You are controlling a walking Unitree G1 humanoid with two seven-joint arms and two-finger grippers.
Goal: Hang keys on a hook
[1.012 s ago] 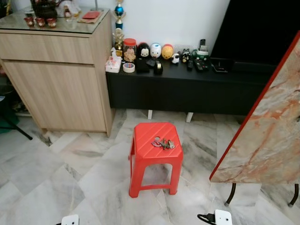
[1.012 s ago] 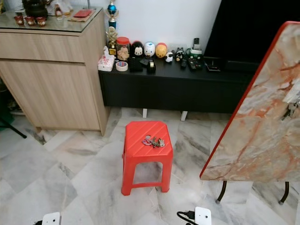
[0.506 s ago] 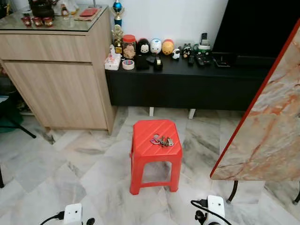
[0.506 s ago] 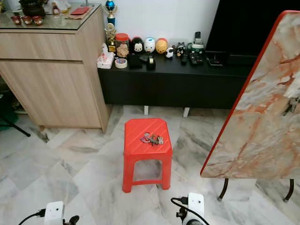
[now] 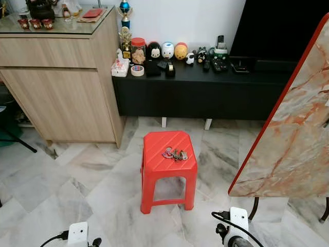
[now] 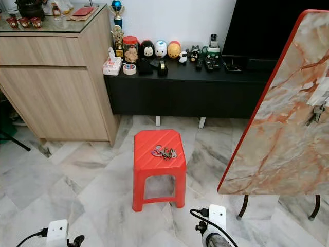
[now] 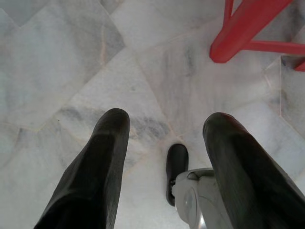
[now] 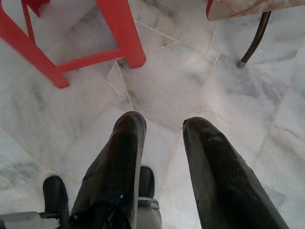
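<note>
keys (image 5: 175,154) lying on red stool (image 5: 157,164)

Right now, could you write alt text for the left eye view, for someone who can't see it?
A bunch of keys lies on a red stool on a marble floor. Behind stand a wooden cabinet and a black bench lined with trinkets; a marble-patterned board leans at right.

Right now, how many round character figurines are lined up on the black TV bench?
3, side by side at the bench's back: a black-eared figurine, a white-and-blue figurine and an orange figurine. Smaller ones may hide among the clutter.
</note>
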